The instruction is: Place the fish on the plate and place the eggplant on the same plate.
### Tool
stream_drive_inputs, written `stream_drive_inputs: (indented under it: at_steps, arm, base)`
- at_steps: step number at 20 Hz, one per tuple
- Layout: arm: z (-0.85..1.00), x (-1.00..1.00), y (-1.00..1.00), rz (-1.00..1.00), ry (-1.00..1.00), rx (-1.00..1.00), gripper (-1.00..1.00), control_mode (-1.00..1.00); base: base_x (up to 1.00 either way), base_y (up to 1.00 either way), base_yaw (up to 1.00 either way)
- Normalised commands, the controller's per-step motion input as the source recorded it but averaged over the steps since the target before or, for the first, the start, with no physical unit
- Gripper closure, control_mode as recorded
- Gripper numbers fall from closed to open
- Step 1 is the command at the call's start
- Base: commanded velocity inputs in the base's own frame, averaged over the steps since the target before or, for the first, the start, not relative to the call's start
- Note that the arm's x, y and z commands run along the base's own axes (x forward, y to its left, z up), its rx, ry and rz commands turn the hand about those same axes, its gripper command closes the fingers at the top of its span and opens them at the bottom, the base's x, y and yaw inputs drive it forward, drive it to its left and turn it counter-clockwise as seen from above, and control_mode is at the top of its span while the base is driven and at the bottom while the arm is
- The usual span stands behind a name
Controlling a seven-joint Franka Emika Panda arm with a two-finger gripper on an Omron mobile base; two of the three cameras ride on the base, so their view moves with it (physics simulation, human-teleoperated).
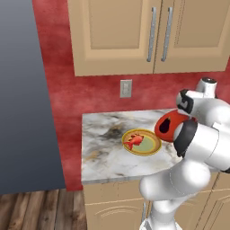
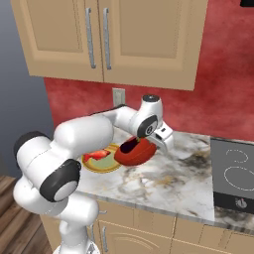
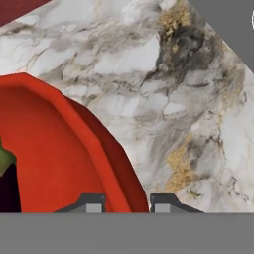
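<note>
Step in hand: the small red-orange toy fish [image 1: 134, 141] already lies on the round flat plate with the yellow-orange rim and pale green centre [image 1: 155, 144]. The eggplant is what's left for me.
Eggplant: the small glossy dark purple eggplant [image 1: 167, 126] sits inside the deep red-orange bowl [image 1: 173, 117], just right of the plate. From my hand I catch only its dark edge with a green cap [image 3: 6, 183] at the far left.
Claw: my claw [image 3: 127, 204] is partly open, and the bowl's wall runs down right between the tips. I judge I am pinching the red-orange bowl, not the eggplant.
Doing it well: the bowl looks tipped, mouth towards the plate. If the eggplant is to be poured, tilt slowly with the rim above the plate's centre, clear of the fish. Otherwise let go and reach in for it.
Risk: the glossy eggplant may roll onto the marbled bench [image 1: 103, 134].
Arm pose: my white arm [image 2: 84, 134] is folded low, with the elbow near and the forearm reaching far-right. The wrist is bent down at the bowl's right side.
</note>
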Motion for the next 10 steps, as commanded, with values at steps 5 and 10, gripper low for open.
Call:
stream_drive_inputs:
  at_steps: [5,10]
  arm:
    - [0.00,-0.05,0.10,0.01,0.01,-0.14,1.00,-1.00]
    - [0.08,0.00,0.23,0.00,0.03,-0.05,1.00,-1.00]
  base:
    - [0.00,0.00,0.00]
    - [0.00,0.00,0.00]
